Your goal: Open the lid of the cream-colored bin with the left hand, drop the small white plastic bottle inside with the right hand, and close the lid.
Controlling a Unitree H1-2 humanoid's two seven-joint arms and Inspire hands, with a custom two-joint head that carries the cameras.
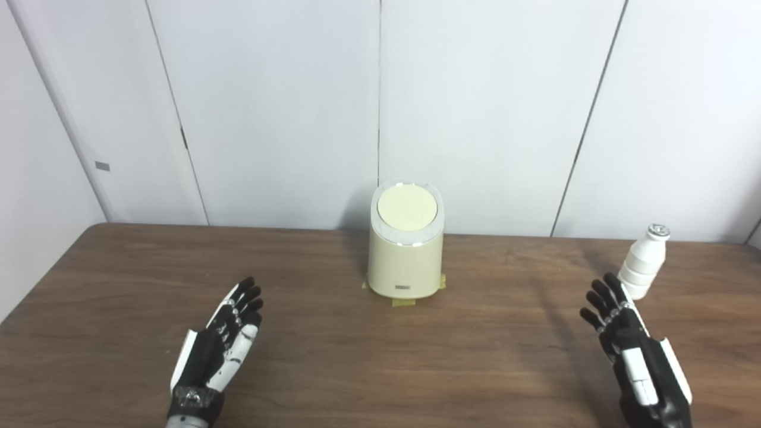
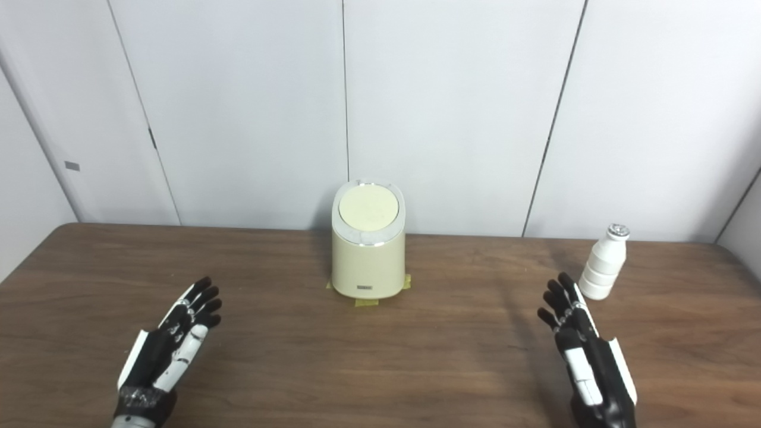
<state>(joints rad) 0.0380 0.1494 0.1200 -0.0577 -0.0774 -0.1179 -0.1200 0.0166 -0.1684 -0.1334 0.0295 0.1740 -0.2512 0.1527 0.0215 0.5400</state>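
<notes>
Bottle (image 1: 642, 262) upright, cap uppermost.

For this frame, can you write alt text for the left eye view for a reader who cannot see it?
A cream-colored bin with its lid closed stands at the far middle of a wooden table. A small white plastic bottle stands upright at the right, just beyond the open right hand; the open left hand hovers at the left.
</notes>
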